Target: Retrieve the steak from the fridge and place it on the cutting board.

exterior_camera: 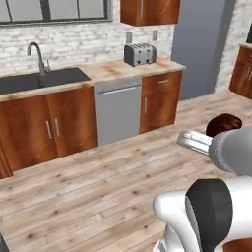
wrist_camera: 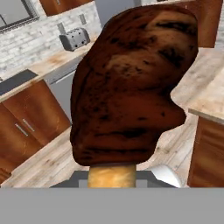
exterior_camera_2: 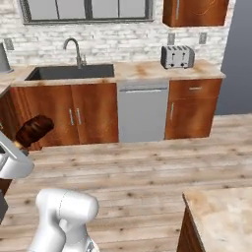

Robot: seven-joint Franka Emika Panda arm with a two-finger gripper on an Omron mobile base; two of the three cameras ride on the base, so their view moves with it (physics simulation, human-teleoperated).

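**Steak carried in the air, kitchen counter behind**

Holding the steak, large at the centre of the hand view, dark reddish-brown with black marks and a pale tan part at its lower end. Seen also at the right edge of the left base view, just above the grey wrist of the arm, and at the left edge of the right base view, raised over the wooden floor and touching no surface. Gripper at the bottom centre of the hand view, mostly hidden behind the meat; fingertips not visible, but closed around the steak, judging from how the meat sits on it.

Behind, along the upper part of both base views: long counter with dark sink and faucet at the left, silver toaster toward the right, grey dishwasher below between brown cabinets. Plain grey panel in the upper right of the left base view. Corner of another counter in the lower right of the right base view.
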